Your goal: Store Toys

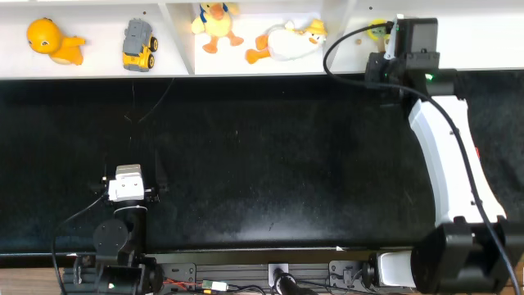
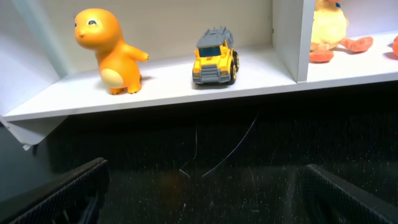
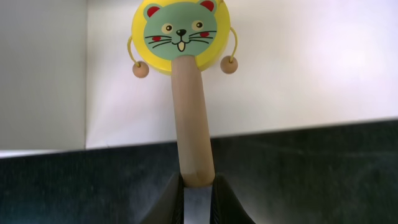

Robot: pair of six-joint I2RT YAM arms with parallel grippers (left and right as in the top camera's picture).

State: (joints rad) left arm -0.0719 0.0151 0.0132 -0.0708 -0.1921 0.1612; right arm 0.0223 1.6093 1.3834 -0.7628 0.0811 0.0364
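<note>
A rattle drum (image 3: 180, 28) with a green cat face, yellow rim and wooden handle is held over the white shelf (image 3: 298, 93), at its right compartment. My right gripper (image 3: 198, 191) is shut on the end of the handle, at the shelf's front edge. From above, the drum (image 1: 377, 31) peeks out beside the right gripper (image 1: 388, 45). On the shelf (image 1: 262, 67) stand an orange dinosaur figure (image 1: 51, 41), a yellow truck (image 1: 139, 45) and two duck plushies (image 1: 217, 23) (image 1: 286, 41). My left gripper (image 1: 129, 174) hangs open over the black mat, well short of the shelf.
Upright dividers (image 1: 182, 33) split the shelf into compartments. A side wall (image 3: 43, 74) stands close beside the drum. The black mat (image 1: 262, 156) covers the table between the arms and the shelf. The dinosaur figure (image 2: 109, 53) and truck (image 2: 214, 56) face the left gripper (image 2: 205, 199).
</note>
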